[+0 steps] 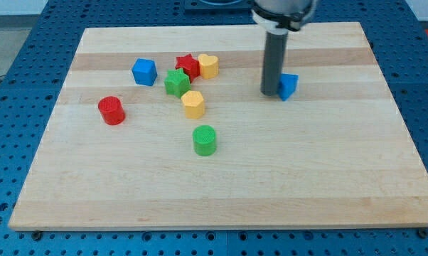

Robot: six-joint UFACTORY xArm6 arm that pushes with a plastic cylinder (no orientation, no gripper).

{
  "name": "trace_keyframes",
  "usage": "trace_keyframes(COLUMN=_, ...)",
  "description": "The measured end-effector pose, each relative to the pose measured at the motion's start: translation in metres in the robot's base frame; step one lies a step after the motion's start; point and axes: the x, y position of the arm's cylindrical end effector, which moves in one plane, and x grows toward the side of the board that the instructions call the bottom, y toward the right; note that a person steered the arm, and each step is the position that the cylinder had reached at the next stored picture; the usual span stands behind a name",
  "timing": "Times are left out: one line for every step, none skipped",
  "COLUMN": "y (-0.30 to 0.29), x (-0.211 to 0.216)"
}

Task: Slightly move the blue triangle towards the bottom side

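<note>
The blue triangle [289, 86] lies on the wooden board [221, 171] in the view's upper right. My dark rod comes down from the top of the view, and my tip [271, 92] rests on the board right against the triangle's left side, touching or nearly touching it.
To the view's left sit a blue cube [144, 72], a red star [187, 65], a yellow heart-like block [208, 65], a green star [176, 82], a yellow hexagon [193, 104], a red cylinder [111, 110] and a green cylinder [205, 140].
</note>
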Motion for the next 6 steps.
trace_keyframes(y=0.015, x=-0.003)
trace_keyframes(y=-0.004, x=-0.044)
trace_keyframes(y=0.004, x=-0.062)
trace_keyframes(y=0.035, x=-0.045)
trace_keyframes(y=0.021, x=-0.033)
trace_keyframes(y=-0.005, x=-0.028)
